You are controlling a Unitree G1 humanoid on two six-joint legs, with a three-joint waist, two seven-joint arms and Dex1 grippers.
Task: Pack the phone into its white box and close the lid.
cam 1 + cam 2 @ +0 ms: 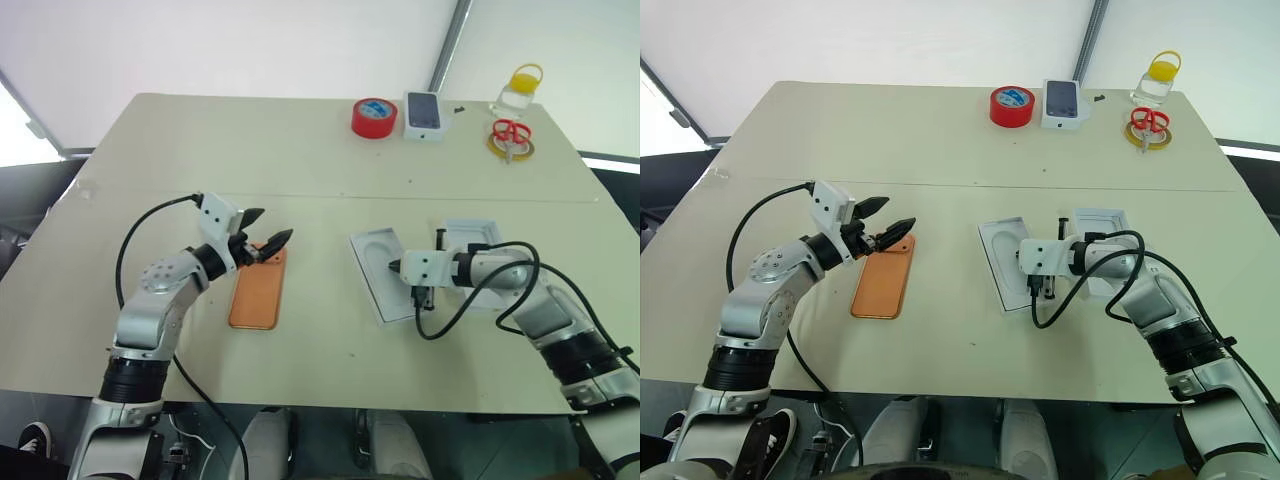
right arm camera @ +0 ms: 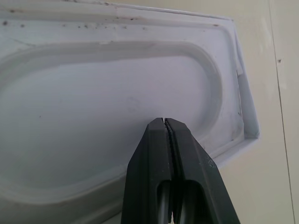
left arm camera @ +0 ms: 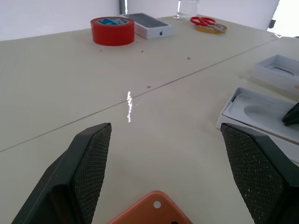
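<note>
The phone point(image 1: 259, 287) lies flat on the table point(image 1: 300, 160) at about 7 o'clock, orange back up. The left gripper point(image 1: 268, 240) hovers over its far end, its 2 fingers point(image 3: 88, 172) spread wide and holding nothing. At 4 o'clock the white box point(image 1: 383, 272), with an oval recess in its insert, lies open; the right gripper point(image 2: 166, 128), fingers pressed together and empty, points down into it. Just beside it at 3 o'clock lies the lid point(image 1: 478, 240). Far off, toward 1 o'clock, stand a red tape roll point(image 1: 374, 118), a small box point(image 1: 425, 114) and scissors point(image 1: 508, 134).
</note>
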